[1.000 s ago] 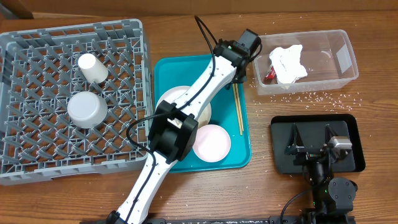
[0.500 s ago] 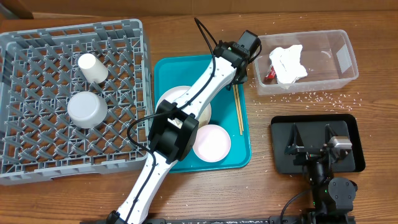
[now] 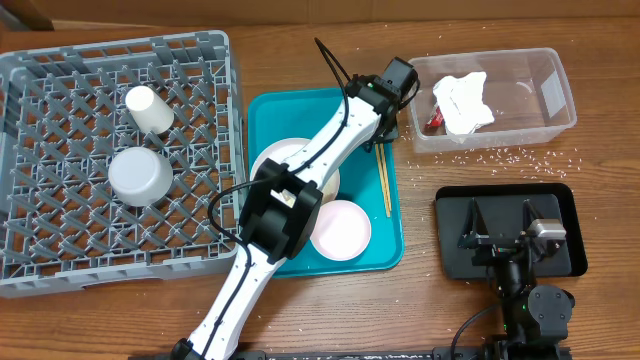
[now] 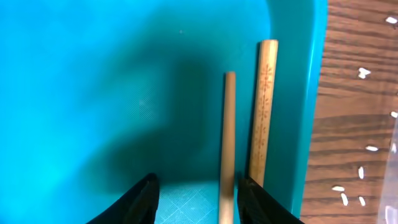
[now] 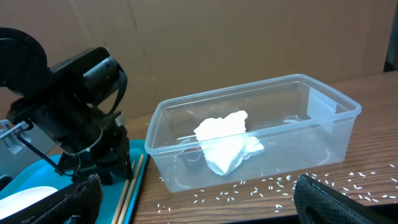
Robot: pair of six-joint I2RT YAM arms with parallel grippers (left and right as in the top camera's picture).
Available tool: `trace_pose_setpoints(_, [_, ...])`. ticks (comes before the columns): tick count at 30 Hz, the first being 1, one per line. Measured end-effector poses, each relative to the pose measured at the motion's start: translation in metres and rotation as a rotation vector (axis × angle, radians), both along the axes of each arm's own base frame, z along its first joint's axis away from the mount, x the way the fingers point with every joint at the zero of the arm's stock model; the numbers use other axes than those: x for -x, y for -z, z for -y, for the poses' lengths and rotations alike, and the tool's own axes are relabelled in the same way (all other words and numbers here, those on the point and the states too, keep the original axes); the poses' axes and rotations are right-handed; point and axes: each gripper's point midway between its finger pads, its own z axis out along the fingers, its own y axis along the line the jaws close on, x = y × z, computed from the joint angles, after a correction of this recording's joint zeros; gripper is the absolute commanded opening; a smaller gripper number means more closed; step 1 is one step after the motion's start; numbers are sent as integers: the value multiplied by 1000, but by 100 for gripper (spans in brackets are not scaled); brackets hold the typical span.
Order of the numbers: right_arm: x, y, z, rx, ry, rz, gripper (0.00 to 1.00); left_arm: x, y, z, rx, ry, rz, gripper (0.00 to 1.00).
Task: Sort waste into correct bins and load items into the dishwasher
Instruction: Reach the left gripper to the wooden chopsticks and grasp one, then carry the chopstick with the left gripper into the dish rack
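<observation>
Across wooden table (image 3: 270, 50), loose grains (image 3: 510, 155)

The white left arm (image 3: 325, 145) has black joints, cable (image 3: 333, 62) and fingers (image 4: 137, 200).

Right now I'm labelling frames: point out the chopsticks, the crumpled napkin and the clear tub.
chopsticks (image 4: 229, 143), left wrist view, mid-shaft of the round stick
crumpled napkin (image 5: 227, 146), right wrist view, middle of the wad
clear tub (image 5: 298, 149), right wrist view, front wall

The tub (image 3: 520, 100) is clear glossy plastic, teal tray (image 4: 93, 81) smooth plastic, chopsticks (image 4: 229, 143) matt wood.
</observation>
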Motion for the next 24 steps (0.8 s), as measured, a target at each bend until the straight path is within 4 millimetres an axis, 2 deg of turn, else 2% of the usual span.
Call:
trace_pose_setpoints(5, [0, 0, 0, 0, 0, 0, 100, -1, 0, 1, 4, -1, 4, 43])
trace_pose_setpoints(7, [0, 0, 0, 0, 0, -1, 100, -1, 0, 1, 6, 0, 6, 38])
trace_pose_setpoints(13, [0, 0, 0, 0, 0, 0, 100, 0, 2, 0, 1, -3, -1, 34])
trace_pose_setpoints(19, [0, 0, 0, 0, 0, 0, 100, 2, 4, -3, -12, -6, -6, 17])
trace_pose_setpoints(21, [0, 0, 0, 0, 0, 0, 100, 4, 4, -4, -16, -8, -13, 6])
trace_pose_setpoints(24, [0, 0, 0, 0, 0, 0, 100, 7, 3, -7, -24, -6, -23, 4])
